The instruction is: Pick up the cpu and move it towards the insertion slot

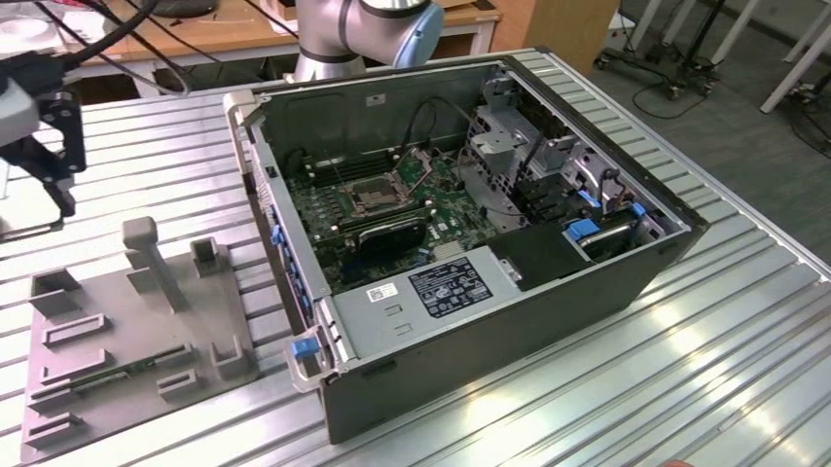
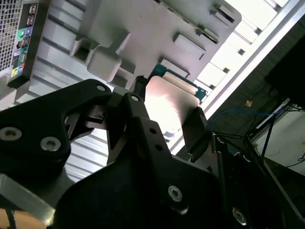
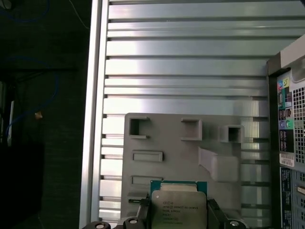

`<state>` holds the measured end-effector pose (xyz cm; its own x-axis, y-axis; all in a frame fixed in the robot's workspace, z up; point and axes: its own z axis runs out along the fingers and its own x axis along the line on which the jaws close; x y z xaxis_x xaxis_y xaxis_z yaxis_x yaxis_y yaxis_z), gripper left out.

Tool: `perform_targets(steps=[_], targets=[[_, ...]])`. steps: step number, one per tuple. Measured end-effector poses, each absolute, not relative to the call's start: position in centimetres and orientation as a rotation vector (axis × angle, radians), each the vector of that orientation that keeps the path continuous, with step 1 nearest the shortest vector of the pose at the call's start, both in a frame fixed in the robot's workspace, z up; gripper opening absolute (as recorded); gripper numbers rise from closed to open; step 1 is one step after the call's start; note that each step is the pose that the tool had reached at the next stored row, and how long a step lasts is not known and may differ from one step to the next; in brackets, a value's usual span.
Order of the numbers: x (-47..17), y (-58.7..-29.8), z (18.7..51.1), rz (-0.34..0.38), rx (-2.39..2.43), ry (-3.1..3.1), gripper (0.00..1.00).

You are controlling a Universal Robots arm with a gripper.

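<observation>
Your gripper (image 3: 178,220) has the cpu (image 3: 178,206) clamped between its jaws: in the first wrist view the silvery chip with its thin green edge sits between the two dark fingers (image 3: 213,212), and in the second wrist view the same chip (image 2: 167,106) shows as a pale, glaring plate pinched by the black fingers (image 2: 196,125) on either side. The jaws are closed only as far as the chip's width allows.

You can see in the first wrist view that the chip hangs over the grey parts fixture (image 3: 186,152), a flat moulded tray with raised pockets and posts, which lies on the ribbed metal table (image 3: 190,71). The chip is clear of the fixture, not touching it.

In the exterior view the gripper (image 1: 54,190) is at the exterior view's left edge, above the table (image 1: 727,331) and high over the grey fixture (image 1: 124,321). The open computer case (image 1: 493,263) lies on its side towards the exterior view's right of the fixture, with the green motherboard (image 1: 429,195) exposed inside. The insertion slot (image 1: 373,196), a square socket with a silvery frame and dark centre, sits on that board, well apart from your gripper. The arm's base (image 1: 350,39) stands behind the case.
</observation>
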<state>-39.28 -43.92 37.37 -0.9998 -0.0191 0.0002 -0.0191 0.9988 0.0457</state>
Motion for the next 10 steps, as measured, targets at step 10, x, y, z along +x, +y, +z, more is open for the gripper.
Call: perform_targets(steps=[10], targets=[[-35.3, -43.9, 37.4, -0.072, 0.03, -3.14, 0.55]])
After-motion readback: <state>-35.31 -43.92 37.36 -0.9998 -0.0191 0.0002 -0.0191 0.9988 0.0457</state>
